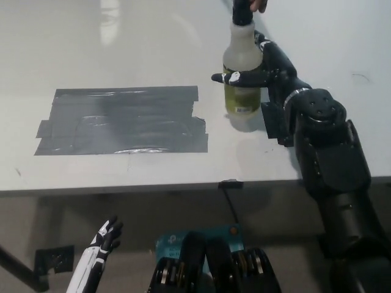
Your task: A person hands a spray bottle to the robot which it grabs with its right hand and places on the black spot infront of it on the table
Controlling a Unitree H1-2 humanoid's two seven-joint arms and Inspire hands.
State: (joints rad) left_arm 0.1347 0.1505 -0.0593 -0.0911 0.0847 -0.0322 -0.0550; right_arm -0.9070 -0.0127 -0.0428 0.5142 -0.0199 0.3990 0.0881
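Right hand [259,70], black, reaching far out over the worktop [122,43] and placed around the body of the spray bottle [242,76], a finger [229,77] showing across its front and the palm behind it on the right side. Whether it has closed on the bottle, and how firm any hold is, cannot be told. Bottle upright, long axis vertical, dark nozzle head at the top, pale upper body and yellowish liquid low down, its base near or on the worktop with a shadow just under it. At the very top edge, a person's hand [256,5] touching the nozzle head, so the handover looks not quite finished. Just to the right of the bottle's base and partly hidden under the black wrist and forearm, the small black spot [273,125], near the worktop's front right. So the bottle stands just beside and slightly behind-left of the spot, and the coming move probably a short shift right and toward the robot, keeping the bottle upright. To the left, well apart, a large grey tape patch [122,119], no part of this step. Left hand [101,244], white, resting low below the worktop's front edge at lower left, fingers apart and holding nothing.
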